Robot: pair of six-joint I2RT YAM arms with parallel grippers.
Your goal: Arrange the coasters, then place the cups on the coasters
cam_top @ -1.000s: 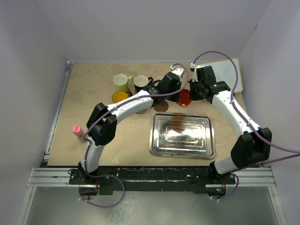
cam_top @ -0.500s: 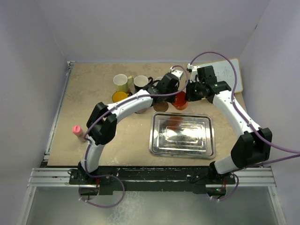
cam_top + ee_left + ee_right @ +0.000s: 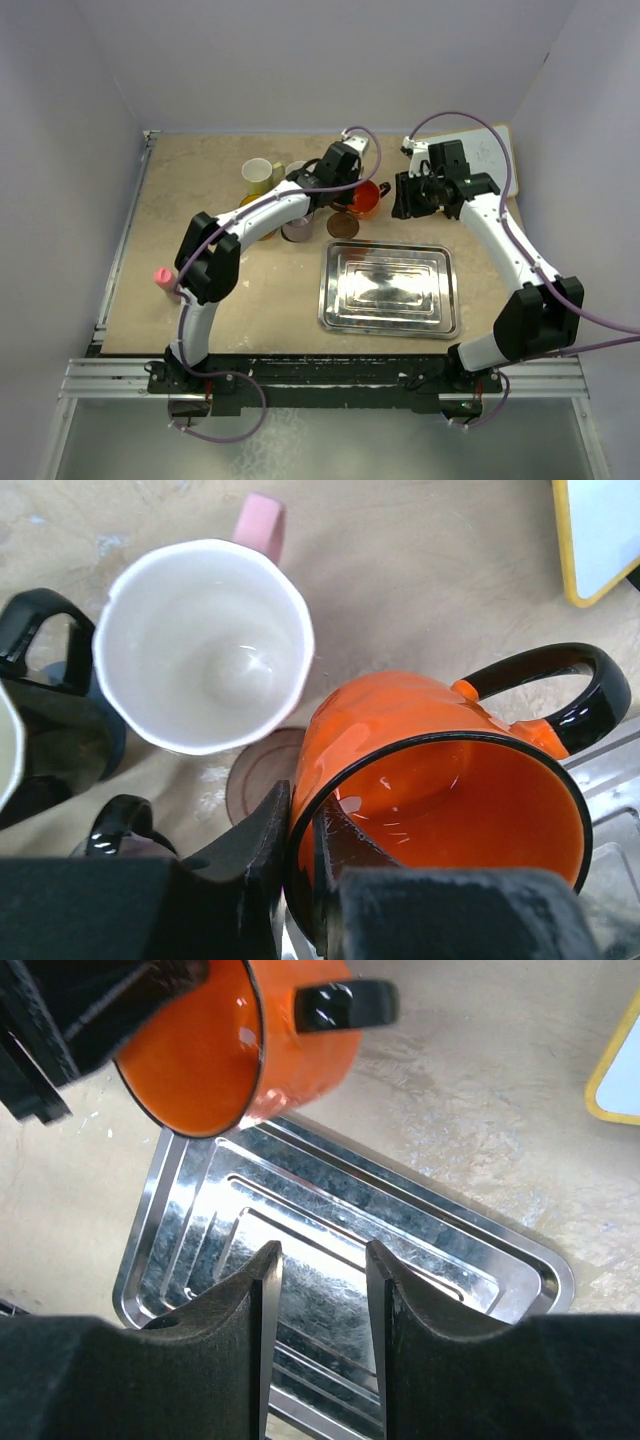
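Observation:
My left gripper [image 3: 300, 805] is shut on the rim of the bright orange-red cup [image 3: 440, 780], one finger inside and one outside. The cup [image 3: 364, 198] hangs tilted near the tray's far left corner, black handle toward the right arm. My right gripper [image 3: 320, 1255] stands open and empty by the tray's far edge, just right of the cup [image 3: 225, 1045]. A dark brown coaster [image 3: 262, 780] lies below the cup, bare [image 3: 342, 226]. Beside it are the pinkish-white cup [image 3: 205, 645], a black cup [image 3: 40, 730] and the greyish-purple cup [image 3: 298, 228]. The pale yellow cup [image 3: 257, 175] stands farther left.
The steel tray [image 3: 388, 288] lies front centre, between the arms. A whiteboard [image 3: 497, 160] with a yellow edge sits at the back right. A small pink bottle [image 3: 163, 277] stands near the left edge.
My right gripper has opened and let go of the orange-red cup. My left gripper, shut on its rim, has carried it left and toward the back.

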